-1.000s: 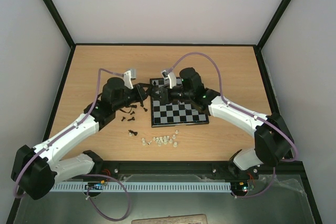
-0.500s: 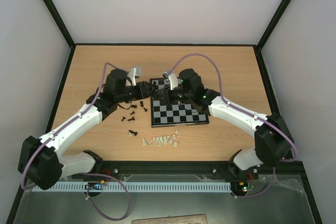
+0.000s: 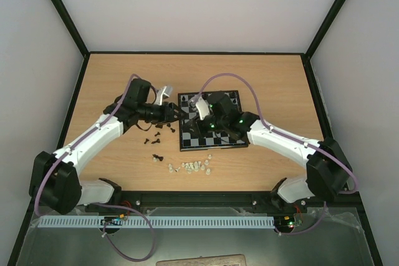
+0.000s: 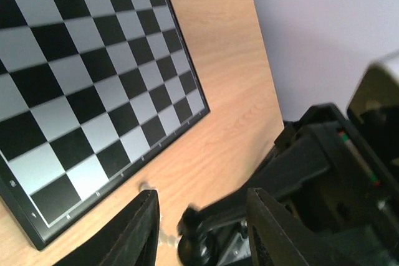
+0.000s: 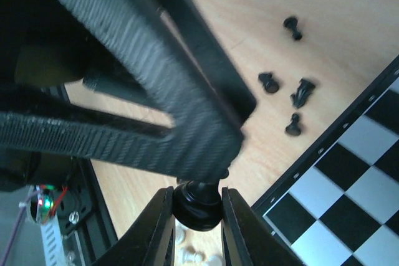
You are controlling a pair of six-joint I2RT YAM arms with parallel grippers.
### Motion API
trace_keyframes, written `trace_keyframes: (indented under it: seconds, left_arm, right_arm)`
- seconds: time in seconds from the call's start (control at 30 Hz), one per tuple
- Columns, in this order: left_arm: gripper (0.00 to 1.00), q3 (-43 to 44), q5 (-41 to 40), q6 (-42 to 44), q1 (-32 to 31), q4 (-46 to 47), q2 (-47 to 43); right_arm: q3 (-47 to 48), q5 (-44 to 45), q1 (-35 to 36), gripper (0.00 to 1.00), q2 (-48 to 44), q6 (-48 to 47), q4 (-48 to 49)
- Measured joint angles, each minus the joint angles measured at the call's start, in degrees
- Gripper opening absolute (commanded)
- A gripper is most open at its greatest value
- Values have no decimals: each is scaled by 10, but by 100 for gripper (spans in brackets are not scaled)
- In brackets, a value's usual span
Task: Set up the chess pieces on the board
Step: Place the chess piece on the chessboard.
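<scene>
The left gripper [image 4: 201,210] hung with its fingers spread, the board [image 4: 93,91] lying ahead of its tips and a blurred black piece [image 4: 194,238] in the gap between them. The right gripper [image 5: 196,199] pinched the black piece. Loose black pieces [image 5: 293,123] lay beyond its fingertips, just beside the board's rim.

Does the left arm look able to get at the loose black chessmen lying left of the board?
Probably yes: the left hand, jaws apart, hangs close by those black chessmen, and nothing stands between them.
</scene>
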Motion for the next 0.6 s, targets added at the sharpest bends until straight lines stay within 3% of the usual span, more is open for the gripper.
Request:
trace_keyframes:
  seconds: [0.33, 0.6]
  left_arm:
    - [42, 5, 77, 67, 8, -125, 9]
    - [41, -28, 100, 85, 15, -157, -6]
  right_arm:
    - [0, 63, 95, 15, -5, -29, -79]
    - [0, 105, 101, 15, -9, -32, -90]
